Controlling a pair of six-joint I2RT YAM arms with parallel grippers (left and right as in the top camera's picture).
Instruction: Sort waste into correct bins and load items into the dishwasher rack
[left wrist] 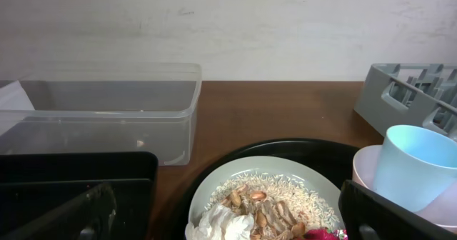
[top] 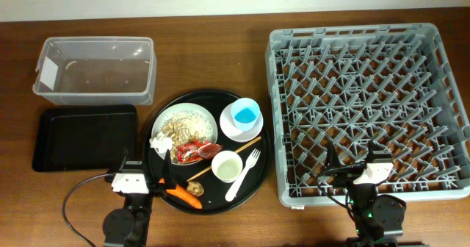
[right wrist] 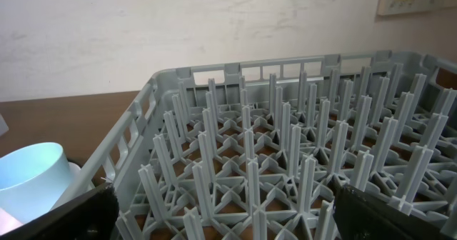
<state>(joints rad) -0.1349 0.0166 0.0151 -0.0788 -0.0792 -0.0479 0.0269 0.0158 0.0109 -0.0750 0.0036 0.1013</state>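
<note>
At the near edge of the bench [top: 213, 63], the left tool [left wrist: 227, 191] hangs released, its 2 fingers [left wrist: 68, 215] spread wide over the near-left rim of the round black tray [top: 220, 201]. The right tool [right wrist: 225, 191] is likewise released, fingers apart above the near edge of the grey dishwasher rack [top: 367, 107]. Nearest on the round tray lies the orange carrot [top: 183, 196], with a brown scrap [top: 196, 187] just beside it. The white fork [top: 244, 175] lies to their right, tines pointing away. Next come the white cup [top: 227, 166], upright, and the wooden chopstick [top: 235, 157], lying slantwise just behind it. The white plate [top: 185, 109] sits further back on the tray's left side. On its near edge are the red wrapper [top: 194, 151] and the crumpled tissue [top: 159, 142], and beyond them lie more brownish scraps [top: 176, 131] and white rice [top: 194, 119]. To the plate's right the light-blue cup [top: 245, 115] stands upright on the small saucer [top: 227, 127]. Left of the round tray, the shallow black rectangular tray [top: 84, 137] rests on the bench. The clear tub [top: 95, 70] sits just behind it, a white label [top: 45, 72] on its left end. The rack, on the right side of the bench, holds nothing that shows.
</note>
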